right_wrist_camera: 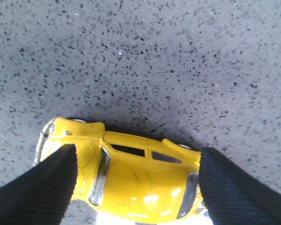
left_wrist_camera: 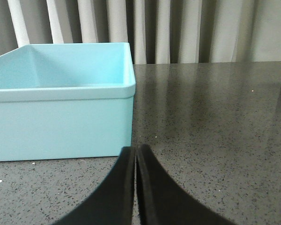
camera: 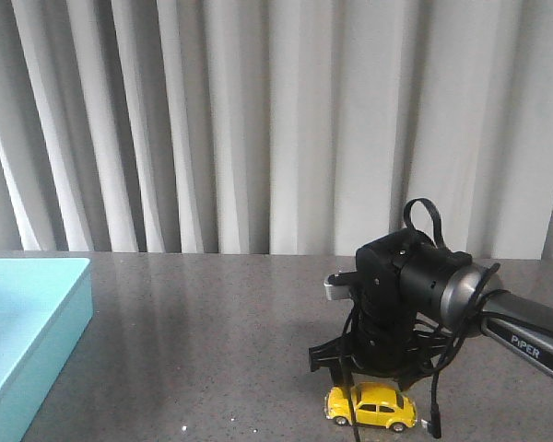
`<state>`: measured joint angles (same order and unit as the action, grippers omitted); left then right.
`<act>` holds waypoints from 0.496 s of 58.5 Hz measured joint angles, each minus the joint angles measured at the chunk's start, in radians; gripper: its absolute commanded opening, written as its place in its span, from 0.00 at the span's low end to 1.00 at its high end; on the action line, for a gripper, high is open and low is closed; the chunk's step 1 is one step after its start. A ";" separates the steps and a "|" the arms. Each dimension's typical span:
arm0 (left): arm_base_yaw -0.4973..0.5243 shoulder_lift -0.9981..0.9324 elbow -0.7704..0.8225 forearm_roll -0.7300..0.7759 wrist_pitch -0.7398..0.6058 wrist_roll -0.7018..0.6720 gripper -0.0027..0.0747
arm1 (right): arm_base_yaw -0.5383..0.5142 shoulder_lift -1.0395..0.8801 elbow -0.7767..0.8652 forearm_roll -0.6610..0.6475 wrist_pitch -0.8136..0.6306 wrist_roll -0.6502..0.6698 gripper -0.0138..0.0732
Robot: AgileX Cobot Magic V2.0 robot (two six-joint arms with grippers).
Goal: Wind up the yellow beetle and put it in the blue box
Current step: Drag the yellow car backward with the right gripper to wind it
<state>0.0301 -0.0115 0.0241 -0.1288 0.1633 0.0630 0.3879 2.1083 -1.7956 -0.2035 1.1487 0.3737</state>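
Step in hand: the right gripper (right_wrist_camera: 136,187) is reaching down over the yellow beetle (camera: 372,406), so the winding is, by my reading, just being set up.
Right gripper state: its fingers (right_wrist_camera: 35,190) are standing spread, one at each end of the car, which is lying lengthwise between them; whether the pads are touching the car I cannot tell.
Beetle's place: directly below the right gripper, wheels on the dark table (camera: 212,322).
Next move: probably rolling it backward on its wheels to wind it, fingers still open, then closing squarely on the body.
Left gripper (left_wrist_camera: 136,187) state: clenched on nothing, fingers pressed together.
Blue box (left_wrist_camera: 61,117): sitting just ahead of the left gripper, well apart from the right one; its visible part is holding nothing.
Count: one beetle, one box, two grippers.
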 measured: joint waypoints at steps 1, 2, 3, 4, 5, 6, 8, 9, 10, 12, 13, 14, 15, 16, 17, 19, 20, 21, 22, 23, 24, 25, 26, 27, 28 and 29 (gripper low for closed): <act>0.000 0.000 0.000 0.000 0.000 0.000 0.03 | 0.000 -0.003 0.006 -0.006 -0.003 0.000 0.76; 0.000 0.000 0.000 0.000 0.000 0.000 0.03 | 0.000 -0.006 0.012 -0.012 -0.006 -0.001 0.76; 0.000 0.000 0.000 0.000 0.000 0.000 0.03 | 0.000 -0.008 0.018 -0.018 -0.009 -0.001 0.76; 0.000 0.000 0.000 0.000 0.000 0.000 0.03 | 0.000 -0.012 0.024 -0.027 -0.013 -0.002 0.76; 0.000 0.000 0.000 0.000 0.000 0.000 0.03 | 0.000 -0.015 0.033 -0.034 -0.014 -0.002 0.76; 0.000 0.000 0.000 0.000 0.000 0.000 0.03 | 0.000 -0.017 0.038 -0.043 -0.018 -0.002 0.76; 0.000 0.000 0.000 0.000 0.000 0.000 0.03 | 0.000 -0.022 0.052 -0.054 -0.021 -0.003 0.76; 0.000 0.000 0.000 0.000 0.000 0.000 0.03 | 0.000 -0.026 0.060 -0.062 -0.026 -0.003 0.76; 0.000 0.000 0.000 0.000 0.000 0.000 0.03 | 0.000 -0.028 0.066 -0.069 -0.028 -0.003 0.76; 0.000 0.000 0.000 0.000 0.000 0.000 0.03 | 0.000 -0.031 0.076 -0.079 -0.032 -0.003 0.76; 0.000 0.000 0.000 0.000 0.000 0.000 0.03 | 0.000 -0.035 0.081 -0.082 -0.036 -0.003 0.76; 0.000 0.000 0.000 0.000 0.000 0.000 0.03 | 0.000 -0.037 0.085 -0.085 -0.041 -0.003 0.76; 0.000 0.000 0.000 0.000 0.000 0.000 0.03 | 0.000 -0.040 0.092 -0.090 -0.046 -0.003 0.76; 0.000 0.000 0.000 0.000 0.000 0.000 0.03 | 0.000 -0.041 0.096 -0.093 -0.050 -0.003 0.76; 0.000 0.000 0.000 0.000 0.000 0.000 0.03 | 0.000 -0.042 0.101 -0.100 -0.054 -0.003 0.76; 0.000 0.000 0.000 0.000 0.000 0.000 0.03 | 0.001 -0.045 0.110 -0.109 -0.058 -0.003 0.76; 0.000 0.000 0.000 0.000 0.000 0.000 0.03 | 0.001 -0.048 0.114 -0.113 -0.059 -0.003 0.76; 0.000 0.000 0.000 0.000 0.000 0.000 0.03 | 0.002 -0.050 0.119 -0.120 -0.063 -0.003 0.76; 0.000 0.000 0.000 0.000 0.000 0.000 0.03 | 0.002 -0.051 0.123 -0.124 -0.065 -0.003 0.76; 0.000 0.000 0.000 0.000 0.000 0.000 0.03 | 0.002 -0.053 0.125 -0.128 -0.067 -0.003 0.76; 0.000 0.000 0.000 0.000 0.000 0.000 0.03 | 0.002 -0.055 0.128 -0.131 -0.067 -0.003 0.76; 0.000 0.000 0.000 0.000 0.000 0.000 0.03 | 0.002 -0.055 0.130 -0.135 -0.067 -0.003 0.76; 0.000 0.000 0.000 0.000 0.000 0.000 0.03 | 0.002 -0.057 0.132 -0.140 -0.067 -0.003 0.76; 0.000 0.000 0.000 0.000 0.000 0.000 0.03 | 0.002 -0.058 0.136 -0.142 -0.069 -0.003 0.76; 0.000 0.000 0.000 0.000 0.000 0.000 0.03 | 0.001 -0.060 0.139 -0.144 -0.071 -0.003 0.76; 0.000 0.000 0.000 0.000 0.000 0.000 0.03 | -0.002 -0.061 0.142 -0.144 -0.072 -0.004 0.76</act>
<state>0.0301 -0.0115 0.0241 -0.1288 0.1633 0.0630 0.3855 2.0474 -1.6537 -0.3478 1.0769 0.3694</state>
